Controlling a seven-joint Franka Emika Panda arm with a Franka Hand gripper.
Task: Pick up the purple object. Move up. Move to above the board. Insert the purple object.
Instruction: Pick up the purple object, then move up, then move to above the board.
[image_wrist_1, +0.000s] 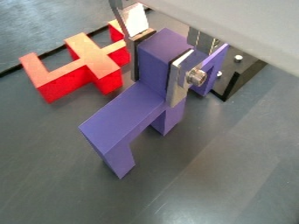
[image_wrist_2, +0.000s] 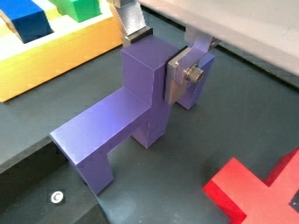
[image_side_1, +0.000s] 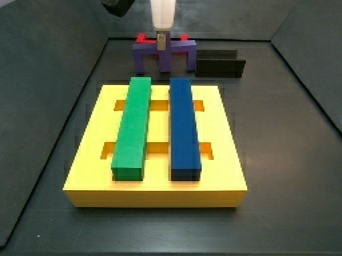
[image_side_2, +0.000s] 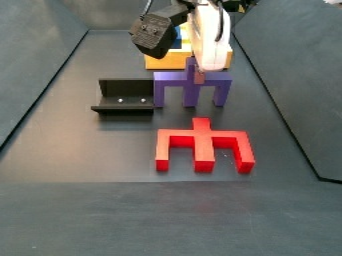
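Where the purple three-legged bridge block stands on the dark floor, the claw grips the stub on its top. Red notched block lies at 6 o'clock of it in a side view.

The end effector stands over the purple block.

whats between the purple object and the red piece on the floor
Nothing: in a side view only bare dark floor separates the purple object, gripped by the gripper, from the red notched piece.
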